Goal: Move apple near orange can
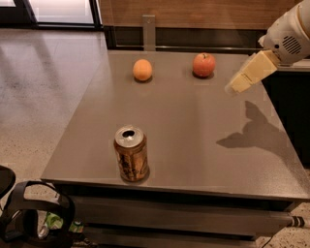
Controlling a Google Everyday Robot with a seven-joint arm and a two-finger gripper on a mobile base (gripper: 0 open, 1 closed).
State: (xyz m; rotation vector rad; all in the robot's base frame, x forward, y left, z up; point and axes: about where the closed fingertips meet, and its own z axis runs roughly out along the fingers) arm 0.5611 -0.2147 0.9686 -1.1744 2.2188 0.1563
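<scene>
The apple [204, 64] sits in the upper middle of the frame, toward the far edge of the table [193, 145]. It is round and red with a paler yellowish patch, smooth-skinned, resting on a small dark shadow. To its left, well apart, lies an orange [142, 69], smaller, matte and evenly coloured. The can [131, 153] stands upright in the lower left-centre, near the front edge and far from both fruits; it is a cylinder of orange-brown metal with dark markings, a dull silver lid and an open dark hole.

The gripper [237, 86] hangs at the upper right, above the table and to the right of the apple, clear of it. It is a cream, blocky, squared-off piece angled down to the left from a white rounded arm [289, 34] with a vented panel. It is open. Its jagged shadow [252, 131] falls on the tabletop below.

The tabletop is a flat grey-brown slab, faintly speckled and semi-matte, with a dark layered edge at the front. Left of it lies polished, speckled pale floor [43, 87] catching window light — behind runs wood panelling [193, 12].
</scene>
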